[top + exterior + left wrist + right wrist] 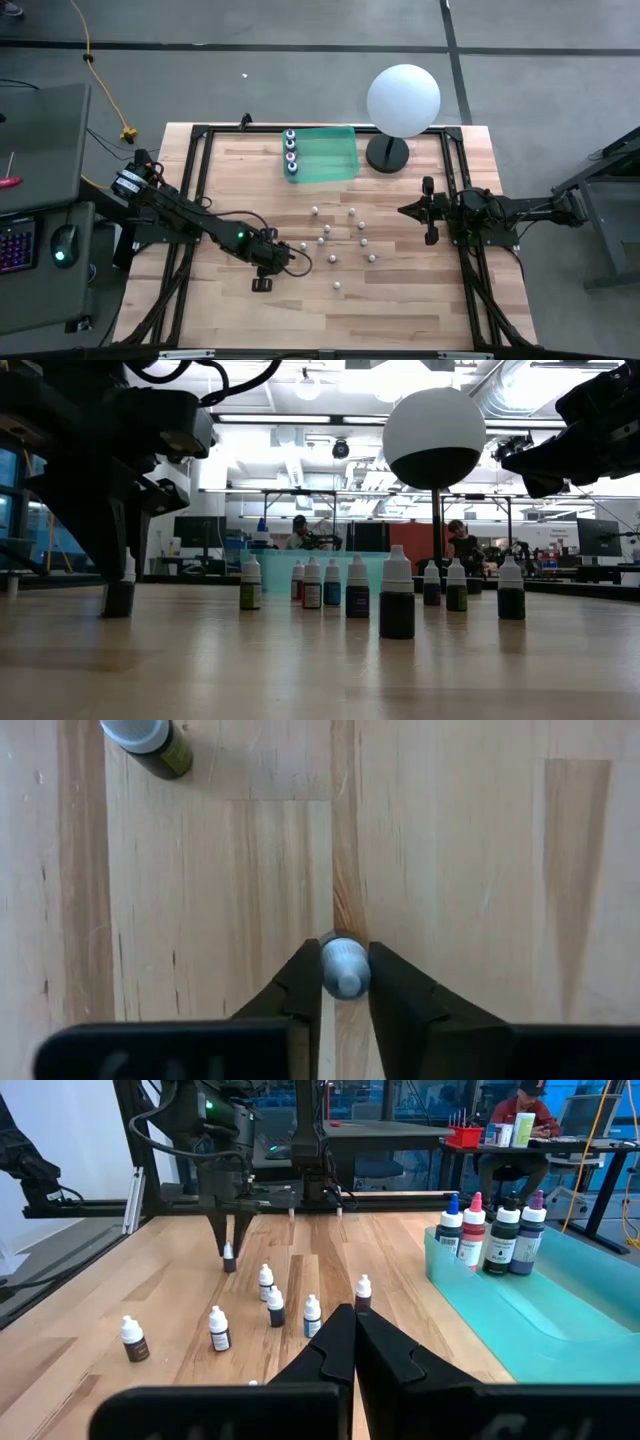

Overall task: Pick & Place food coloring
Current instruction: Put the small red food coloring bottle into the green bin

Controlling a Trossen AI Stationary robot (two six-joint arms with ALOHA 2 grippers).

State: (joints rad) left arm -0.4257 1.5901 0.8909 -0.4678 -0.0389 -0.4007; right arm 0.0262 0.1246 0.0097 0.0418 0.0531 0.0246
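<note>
Several small white-capped food coloring bottles [340, 240] stand upright on the wooden table [420, 300] near its middle. My left gripper [345, 955] reaches down over the leftmost bottle [303, 246], shut on it. The same bottle [120, 595] shows in the low view under the dark fingers. A few larger bottles [291, 152] stand in the left end of a green tray [330, 155] at the far edge. My right gripper [405, 210] waits at the table's right side, shut, holding nothing. My left gripper pinches the bottle's white cap [345, 970] between its two fingers, one on each side. The fingers [222, 1240] come from above, slanting steeply down. The bottle stands upright with its base [118, 610] on the table.
A large white sphere [403, 98] on a black base [387, 153] stands at the far edge, right of the tray. Another bottle [150, 740] stands a short way beyond the held one. Bare wood lies along the near edge. People sit in the room beyond.
</note>
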